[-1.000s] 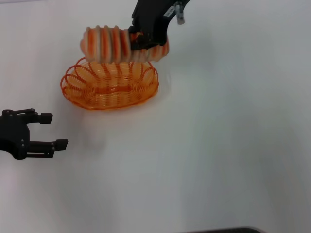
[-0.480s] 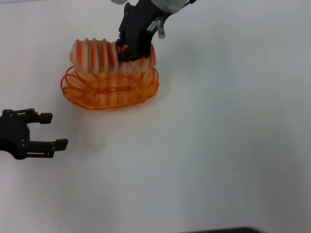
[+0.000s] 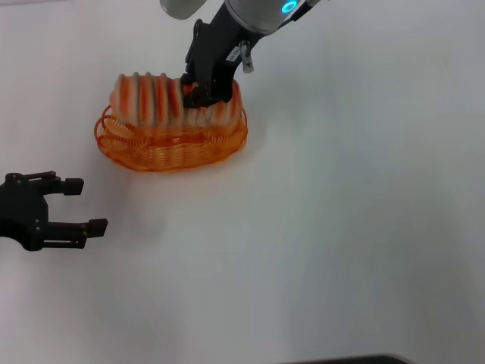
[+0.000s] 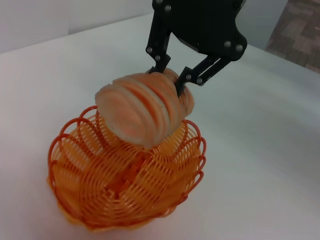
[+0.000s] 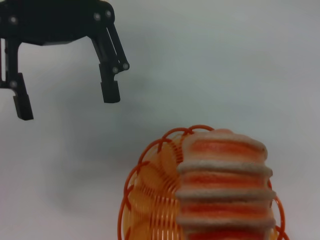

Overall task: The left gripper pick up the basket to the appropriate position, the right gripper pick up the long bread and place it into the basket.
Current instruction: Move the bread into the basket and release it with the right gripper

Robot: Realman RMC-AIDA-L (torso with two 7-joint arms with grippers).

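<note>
At the lower left of the head view we see the left gripper point(image 3: 79, 205) hovering above the white table point(image 3: 341, 227) with its two fingers spread wide and nothing between them; it touches nothing. The right wrist view shows the same gripper point(image 5: 67, 102) in its upper left, fingers parted, well apart from the basket.

Moving right, in the upper left-centre of the head view, we find the basket point(image 3: 170, 144) resting on the table. The long bread point(image 3: 155, 98) lies lengthwise over it, its underside down at the basket's rim level. In the left wrist view the long bread point(image 4: 142, 110) sits above the basket point(image 4: 125, 190), its near end still raised over the bowl, and we cannot tell whether it touches the wire.

Just right of the loaf's middle, at the top centre of the head view, the right gripper point(image 3: 203, 89) comes down from above with its fingers clamped on the long bread. The left wrist view shows this gripper point(image 4: 170, 80) at the top centre, fingers pressing both flanks of the loaf.

Bare table spreads across the whole right half and bottom of the head view. A dark edge shows at the bottom centre.
</note>
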